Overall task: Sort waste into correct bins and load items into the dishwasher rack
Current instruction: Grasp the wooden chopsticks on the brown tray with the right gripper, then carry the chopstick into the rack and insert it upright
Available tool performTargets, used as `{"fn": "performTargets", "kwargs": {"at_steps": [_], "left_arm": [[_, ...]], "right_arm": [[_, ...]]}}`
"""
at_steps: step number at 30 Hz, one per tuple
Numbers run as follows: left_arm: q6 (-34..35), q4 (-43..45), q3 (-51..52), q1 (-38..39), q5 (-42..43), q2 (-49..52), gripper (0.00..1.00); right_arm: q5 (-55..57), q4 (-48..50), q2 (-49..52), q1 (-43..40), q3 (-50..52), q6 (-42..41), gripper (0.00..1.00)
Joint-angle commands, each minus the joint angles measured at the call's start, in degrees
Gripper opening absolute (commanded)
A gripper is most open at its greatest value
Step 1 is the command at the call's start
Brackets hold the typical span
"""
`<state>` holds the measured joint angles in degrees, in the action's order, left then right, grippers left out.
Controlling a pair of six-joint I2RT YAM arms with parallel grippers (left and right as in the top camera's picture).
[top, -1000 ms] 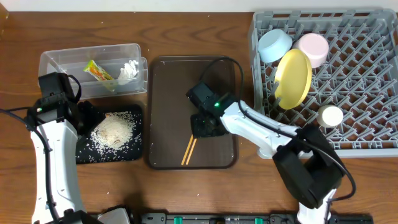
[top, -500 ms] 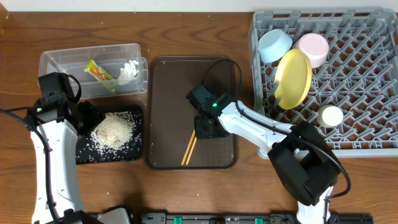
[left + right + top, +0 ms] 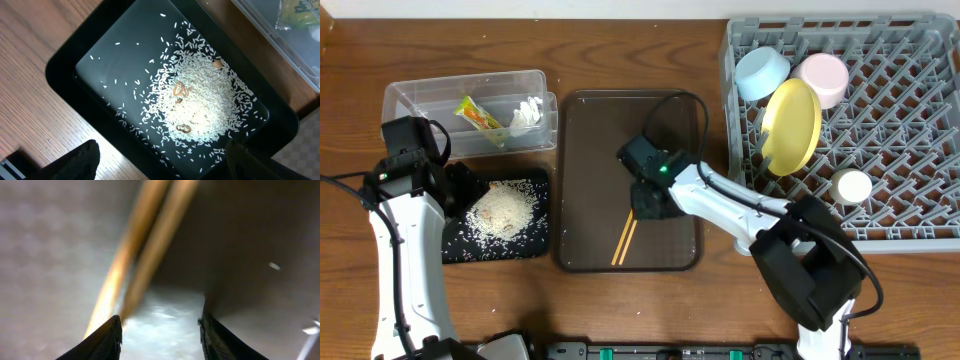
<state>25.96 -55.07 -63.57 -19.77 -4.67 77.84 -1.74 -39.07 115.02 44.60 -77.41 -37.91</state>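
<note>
The wooden chopsticks [image 3: 625, 240] lie side by side on the brown serving tray [image 3: 588, 150]. My right gripper [image 3: 648, 203] hovers low over their upper ends. In the right wrist view the chopsticks [image 3: 150, 235] end by the left finger, and the right gripper [image 3: 160, 330] stands open with bare tray between the fingers. My left gripper [image 3: 460, 185] is open above the black tray [image 3: 450, 245], which holds the rice [image 3: 200, 105]. The yellow plate [image 3: 792, 125], blue bowl [image 3: 762, 73], pink bowl [image 3: 823, 78] and cup [image 3: 851, 186] sit in the rack [image 3: 900, 150].
The clear box [image 3: 420, 100] at the back left holds the green-and-yellow wrapper [image 3: 480, 117] and white paper bits [image 3: 527, 115]. A few brown scraps lie in the rice pile. Bare wooden tabletop runs along the front edge.
My right gripper has edged slightly toward the back over the chopsticks' upper ends. The left arm and everything else have stayed put.
</note>
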Motion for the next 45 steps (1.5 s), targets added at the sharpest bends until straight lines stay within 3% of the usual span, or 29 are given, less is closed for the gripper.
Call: {"fn": "performTargets", "kwargs": {"at_steps": [1,5,16,28,33,45], "left_arm": [[1.0,0.0,-0.4,-0.1,-0.3,-0.4,0.83],[0.9,0.0,-0.4,-0.1,-0.3,-0.4,0.83],[0.9,0.0,-0.4,-0.1,-0.3,-0.4,0.83],[1.0,0.0,-0.4,-0.1,-0.3,-0.4,0.83],[0.9,0.0,-0.4,-0.1,-0.3,-0.4,0.83],[1.0,0.0,-0.4,-0.1,-0.3,-0.4,0.83]], "right_arm": [[-1.4,2.1,0.7,1.9,-3.5,5.4,0.47],[-6.3,4.1,0.8,2.7,-3.5,7.1,0.45],[-6.2,-0.2,3.5,5.9,-3.1,6.7,0.46],[-1.0,-4.7,3.5,6.1,-3.1,4.0,0.47],[5.0,-7.1,3.5,5.6,-3.1,4.1,0.52],[3.9,-10.0,3.5,1.1,-3.2,3.7,0.52]]}}
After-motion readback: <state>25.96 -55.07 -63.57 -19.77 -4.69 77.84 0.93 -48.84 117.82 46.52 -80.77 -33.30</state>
